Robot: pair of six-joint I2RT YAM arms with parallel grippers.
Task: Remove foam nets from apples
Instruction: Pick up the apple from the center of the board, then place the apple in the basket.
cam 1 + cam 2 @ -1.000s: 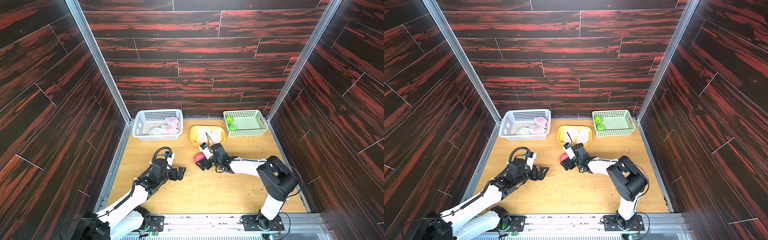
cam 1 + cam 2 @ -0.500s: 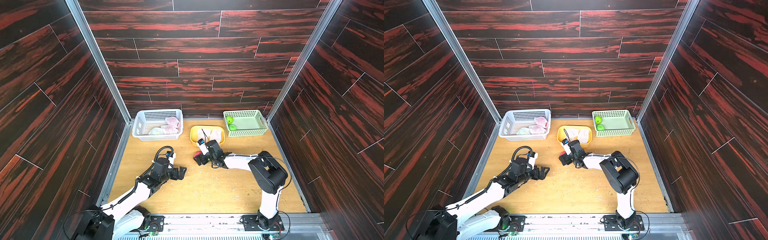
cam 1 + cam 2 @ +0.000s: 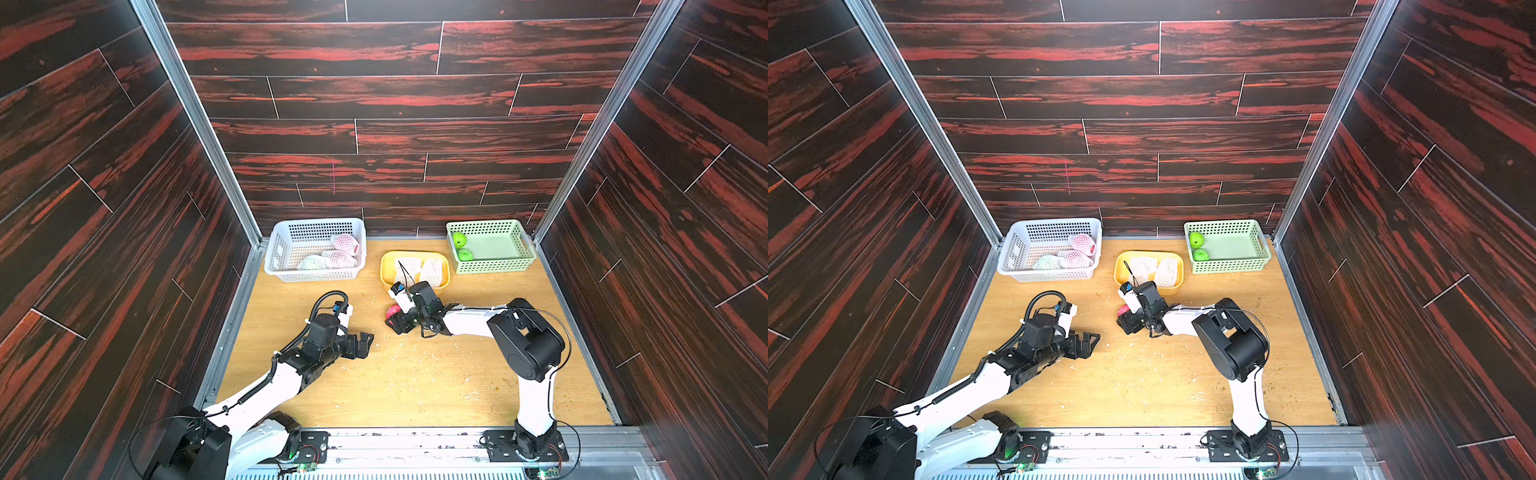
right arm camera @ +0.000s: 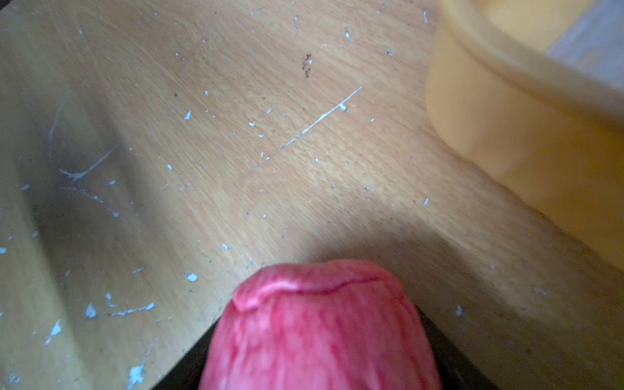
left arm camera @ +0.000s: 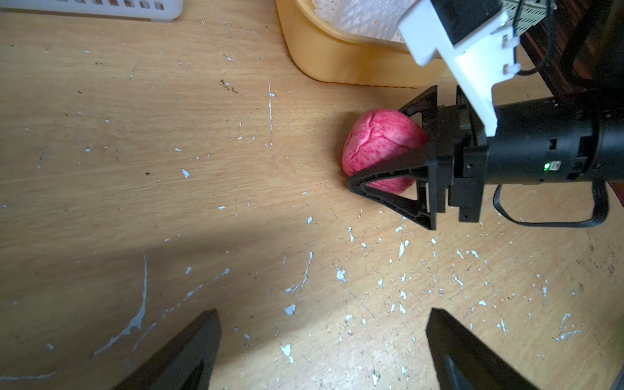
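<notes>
Whereas its jaws are seen standing wider a second ago, the right claw (image 3: 395, 323) is now drawn in on the bare red apple (image 5: 378, 141), with a finger laid against each side. The apple is still set on the bench (image 3: 415, 382), just beside the near wall of the tray (image 3: 388, 266). The left claw (image 3: 365, 343) is kept fully open and empty, as before, and is held over the bench near the apple but apart from it.

A grip is judged to be just made. The net is already off this apple, so a carry to the green basket (image 3: 494, 266), where two green apples (image 3: 459, 240) are laid bare, seems called for. Nets (image 3: 432, 272) are piled in the tray, and three netted apples (image 3: 345, 243) are left in the white basket (image 3: 274, 257).

The tray's near corner is crossed by the straight line from apple to green basket, so a lift is judged needed before any sideways move. Open bench is offered in the middle and front, and the side walls are kept well apart from both claws.
</notes>
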